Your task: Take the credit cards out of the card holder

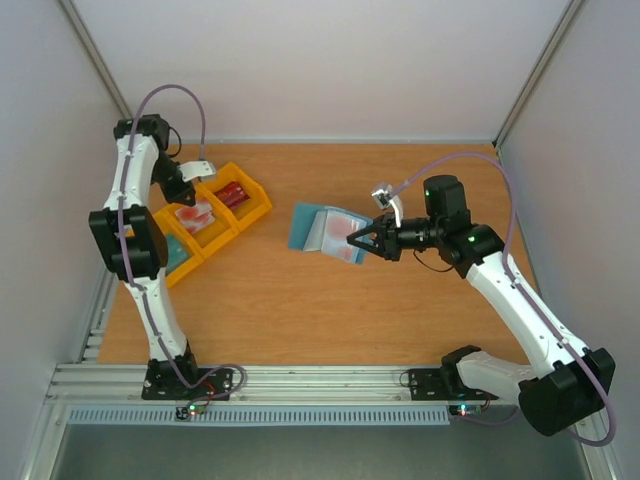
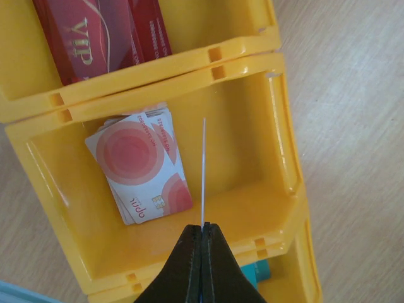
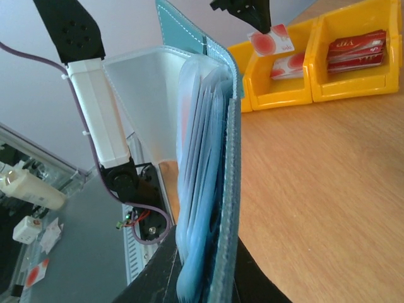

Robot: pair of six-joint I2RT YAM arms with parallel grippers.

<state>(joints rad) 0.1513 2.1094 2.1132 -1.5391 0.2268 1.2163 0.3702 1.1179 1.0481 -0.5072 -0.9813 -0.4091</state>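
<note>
Top, left-wrist and right-wrist views. The left gripper [image 2: 202, 231] is pinching a card [image 2: 204, 170] between fully closed fingers. The card is showing edge-on as a thin white line, and it is hanging over the middle compartment of the yellow tray [image 2: 284, 158]. From the right wrist it is showing a pinkish-red face above the tray. A stack [image 2: 142, 167] of pinkish-red cards with ring patterns is lying flat in that compartment, against its left side. Dark red VIP cards [image 2: 101, 31] are filling the neighbouring compartment. Something teal [image 2: 255, 275], mostly hidden, is lying in the third.

The wallet [image 1: 318, 228] is held open in the air above the middle of the table [image 1: 300, 310], well apart from the tray. The right gripper [image 1: 360, 240] is clamping the wallet's right edge, its fingers closed on the blue cover and the clear sleeves inside. A pink card [image 1: 345, 240] is showing through a sleeve just beside the fingertips. How many more cards the sleeves are holding cannot be told.
</note>
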